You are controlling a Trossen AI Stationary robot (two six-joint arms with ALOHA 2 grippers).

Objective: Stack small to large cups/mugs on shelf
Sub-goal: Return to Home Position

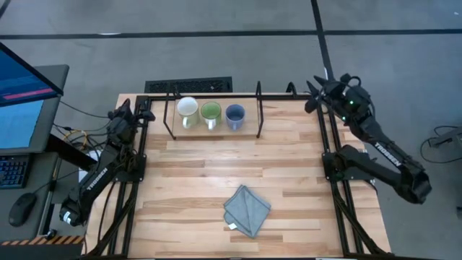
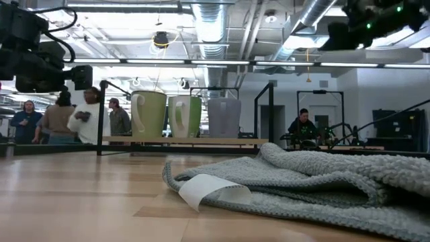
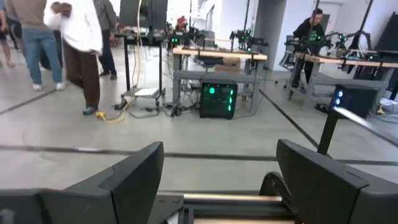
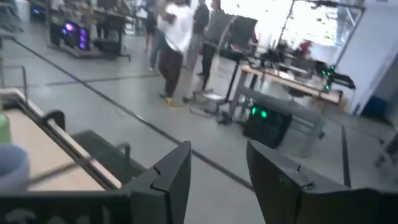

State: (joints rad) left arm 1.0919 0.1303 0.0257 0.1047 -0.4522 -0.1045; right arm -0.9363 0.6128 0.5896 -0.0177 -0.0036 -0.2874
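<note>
Three mugs stand upright in a row on the low shelf (image 1: pixel 216 134) at the table's far edge: a white-inside one (image 1: pixel 188 110) at left, a green-inside one (image 1: pixel 211 113) in the middle, a blue-grey one (image 1: pixel 234 114) at right. They also show in the low view: pale olive-green, green (image 2: pixel 185 115), blue-grey (image 2: pixel 224 116). My left gripper (image 1: pixel 144 110) is open and empty at the far left corner, left of the shelf. My right gripper (image 1: pixel 312 92) is open and empty at the far right corner; its wrist view shows the blue-grey mug's edge (image 4: pixel 12 167).
A folded grey-blue cloth (image 1: pixel 247 210) with a white tag lies near the table's front middle, filling the low view's foreground (image 2: pixel 316 181). Black frame rails run along the table's left and right edges. People stand in the room beyond the table.
</note>
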